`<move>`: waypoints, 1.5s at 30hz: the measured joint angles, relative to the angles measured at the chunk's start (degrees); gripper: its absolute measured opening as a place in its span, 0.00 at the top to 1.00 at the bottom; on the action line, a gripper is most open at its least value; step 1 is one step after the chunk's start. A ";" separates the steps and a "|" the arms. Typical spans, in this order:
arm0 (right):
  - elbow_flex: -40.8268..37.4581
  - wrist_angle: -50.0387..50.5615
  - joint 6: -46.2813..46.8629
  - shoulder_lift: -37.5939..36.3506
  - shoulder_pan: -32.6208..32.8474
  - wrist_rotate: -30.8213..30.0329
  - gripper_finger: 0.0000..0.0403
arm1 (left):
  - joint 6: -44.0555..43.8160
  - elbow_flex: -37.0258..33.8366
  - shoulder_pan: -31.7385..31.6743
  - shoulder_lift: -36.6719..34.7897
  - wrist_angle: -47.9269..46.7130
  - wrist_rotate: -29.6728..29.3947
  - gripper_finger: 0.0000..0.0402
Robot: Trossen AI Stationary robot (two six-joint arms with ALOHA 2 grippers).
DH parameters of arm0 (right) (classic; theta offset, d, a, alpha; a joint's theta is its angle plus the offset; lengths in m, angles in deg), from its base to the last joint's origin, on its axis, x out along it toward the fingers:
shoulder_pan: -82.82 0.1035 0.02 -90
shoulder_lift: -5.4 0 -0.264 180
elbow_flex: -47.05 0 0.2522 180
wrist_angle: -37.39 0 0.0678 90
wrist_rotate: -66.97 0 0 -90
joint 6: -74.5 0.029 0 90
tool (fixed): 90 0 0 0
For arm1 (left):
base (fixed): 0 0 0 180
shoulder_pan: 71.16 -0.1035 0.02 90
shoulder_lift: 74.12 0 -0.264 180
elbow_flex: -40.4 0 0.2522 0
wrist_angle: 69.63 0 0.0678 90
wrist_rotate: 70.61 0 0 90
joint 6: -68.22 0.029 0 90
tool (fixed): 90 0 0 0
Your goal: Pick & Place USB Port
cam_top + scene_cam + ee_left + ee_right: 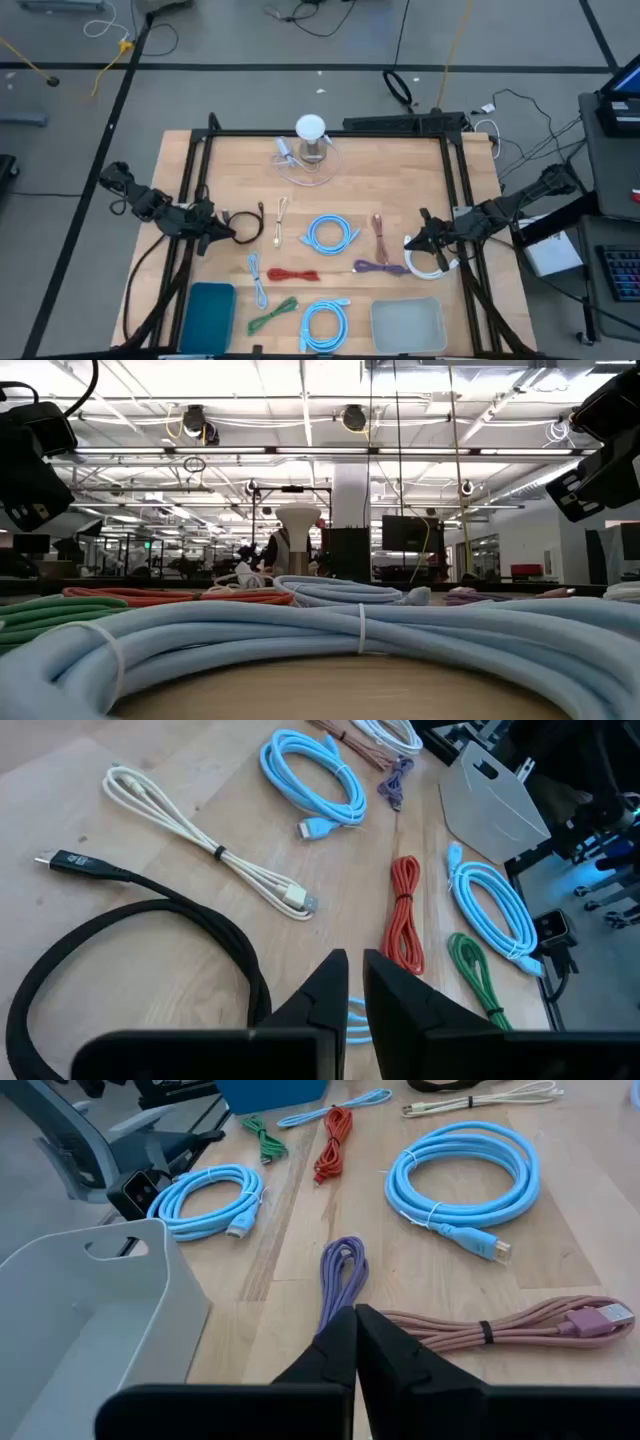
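Both end effectors, left (222,235) and right (412,243), are closed and empty; bundled cables lie close together, so the black cable (150,935) may be snagged or a neighbour dragged.

The bench (400,190) is pale wood framed in black; at its centre lies a light blue cable (331,235), with a second light blue coil (324,325) at 6 o'clock; a red cable (292,274) and a green cable (272,315) lie toward 7 o'clock; a purple cable (378,267), a pink cable (380,238) and a white cable (425,262) toward 4 o'clock; a black cable (243,228) and a cream cable (280,219) at 9 o'clock; a teal bin (207,315) and a grey bin (408,325) flank the near edge.
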 joint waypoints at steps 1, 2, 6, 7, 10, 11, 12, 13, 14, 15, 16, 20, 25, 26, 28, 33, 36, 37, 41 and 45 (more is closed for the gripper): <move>0.00 0.00 -0.01 0.00 0.00 0.00 1.00 | 0.01 0.00 0.02 -0.01 0.00 0.00 0.91; 0.00 -0.01 -0.01 0.00 0.00 0.00 1.00 | 0.01 0.00 0.01 0.00 0.00 0.01 0.91; 0.00 0.00 -0.01 0.00 0.00 0.00 1.00 | -0.01 0.00 0.02 0.01 0.00 0.00 0.91; 0.00 0.00 0.01 0.00 0.00 0.00 1.00 | 0.01 0.00 0.00 0.01 0.00 0.02 0.91; 0.00 0.00 0.00 0.00 0.00 0.00 1.00 | 0.00 0.00 0.01 0.01 0.00 0.00 0.91; 0.00 -0.02 -0.01 0.00 0.00 0.00 1.00 | 0.01 0.00 0.00 0.00 0.00 0.01 0.91; 0.00 0.00 0.01 0.00 0.00 0.00 1.00 | 0.01 0.00 0.01 0.01 0.00 0.00 0.91; 0.00 -0.02 -0.01 0.00 0.00 0.00 1.00 | -0.01 0.00 0.00 0.00 0.00 0.01 0.91; 0.00 -0.01 0.00 0.00 0.00 -0.01 1.00 | 0.00 0.00 0.01 -0.01 0.00 0.01 0.91; 0.00 0.00 0.00 0.00 0.00 -0.01 1.00 | 0.01 0.01 0.01 -0.01 0.00 0.02 0.91; 0.00 -0.02 0.00 0.00 0.00 0.00 1.00 | -0.01 0.00 0.00 0.01 0.00 0.02 0.91; -0.02 -0.02 0.00 0.00 0.00 0.00 1.00 | 0.01 0.00 0.00 -0.01 0.00 0.02 0.91; -0.02 0.00 0.00 -0.01 0.00 -0.01 1.00 | 0.01 0.01 0.01 0.00 0.00 0.02 0.91; -0.02 -0.01 -0.01 0.00 0.02 0.00 1.00 | 0.00 0.00 0.01 -0.01 0.00 0.01 0.91; -0.02 0.00 -0.01 0.00 0.00 0.00 1.00 | 0.01 0.02 0.00 0.00 0.00 0.00 0.91; -0.02 0.00 0.00 -0.01 0.00 0.00 1.00 | 0.01 0.00 0.01 0.00 0.00 0.00 0.91; -0.02 0.00 0.01 0.00 0.00 0.00 1.00 | 0.01 0.00 0.01 0.01 0.00 0.00 0.91; -0.02 -0.02 0.01 0.00 0.00 0.00 1.00 | 0.01 0.01 0.00 0.00 0.00 0.00 0.91; -0.02 -0.02 0.00 -0.01 0.00 -0.03 1.00 | -0.01 0.00 0.02 -0.01 0.00 0.00 0.91; -0.03 -0.52 1.01 -0.04 0.00 -0.02 1.00 | 0.01 0.00 0.01 -0.01 0.00 0.01 0.91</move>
